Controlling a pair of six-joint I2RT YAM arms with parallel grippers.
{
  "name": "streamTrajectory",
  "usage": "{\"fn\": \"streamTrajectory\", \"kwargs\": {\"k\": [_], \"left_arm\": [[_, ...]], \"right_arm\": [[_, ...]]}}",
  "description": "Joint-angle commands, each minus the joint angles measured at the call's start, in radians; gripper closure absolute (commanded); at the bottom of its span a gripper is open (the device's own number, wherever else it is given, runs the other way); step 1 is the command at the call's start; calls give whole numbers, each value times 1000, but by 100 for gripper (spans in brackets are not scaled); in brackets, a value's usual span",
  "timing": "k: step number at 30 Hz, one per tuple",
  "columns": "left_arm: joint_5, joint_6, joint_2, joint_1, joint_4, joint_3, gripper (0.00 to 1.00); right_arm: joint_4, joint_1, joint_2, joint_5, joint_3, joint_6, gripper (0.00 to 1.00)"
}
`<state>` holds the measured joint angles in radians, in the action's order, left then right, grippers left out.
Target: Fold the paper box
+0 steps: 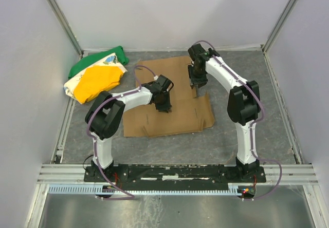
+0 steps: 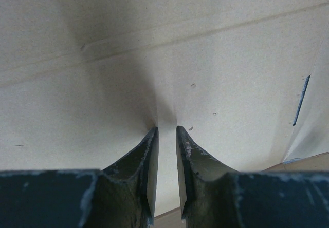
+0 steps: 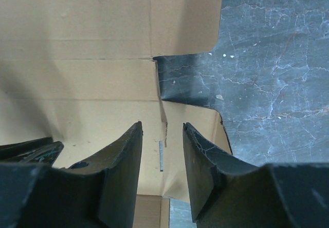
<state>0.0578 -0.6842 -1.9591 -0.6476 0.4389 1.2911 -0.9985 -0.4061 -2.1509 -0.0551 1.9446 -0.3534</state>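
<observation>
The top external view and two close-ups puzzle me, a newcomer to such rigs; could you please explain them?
Two white-and-black robot arms are bolted at the near edge of a grey table. The wide picture comes from a fixed camera above and behind them; each close-up comes from a camera on one wrist, past its own fingers. On the table lies a largely flat brown cardboard box sheet and, far left, a green, yellow and white cloth bundle. The left gripper has its jaws nearly together against the card; whether they pinch it I cannot tell. The right gripper stands open over the sheet's right edge.
</observation>
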Motion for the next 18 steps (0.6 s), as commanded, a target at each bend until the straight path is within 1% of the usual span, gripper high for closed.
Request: {"fn": "streamTrajectory", "kwargs": {"k": [1,11,14,15,16,17,18], "left_arm": [[-31,28,-106,-12,33,-45,72],[-31,29,-119,-12,33,-48,72],[-30,26,-121,-12,32,-47,72],[-29,26,-122,-13,31,-47,72],[-28,26,-126,-12,31,-47,72],[-27,26,-128,-12,31,-46,72],[-26,25,-129,-12,31,-44,72]], "right_arm": [[-12,-3,-20,-45,47,23,55],[18,-2,-61,-13,59,48,55],[22,-3,-79,-10,76,50,58],[23,-4,-83,-7,80,50,67],[23,-3,-86,-5,84,50,79],[23,-3,-89,-4,87,51,88],[23,-3,-88,-3,86,51,93]]}}
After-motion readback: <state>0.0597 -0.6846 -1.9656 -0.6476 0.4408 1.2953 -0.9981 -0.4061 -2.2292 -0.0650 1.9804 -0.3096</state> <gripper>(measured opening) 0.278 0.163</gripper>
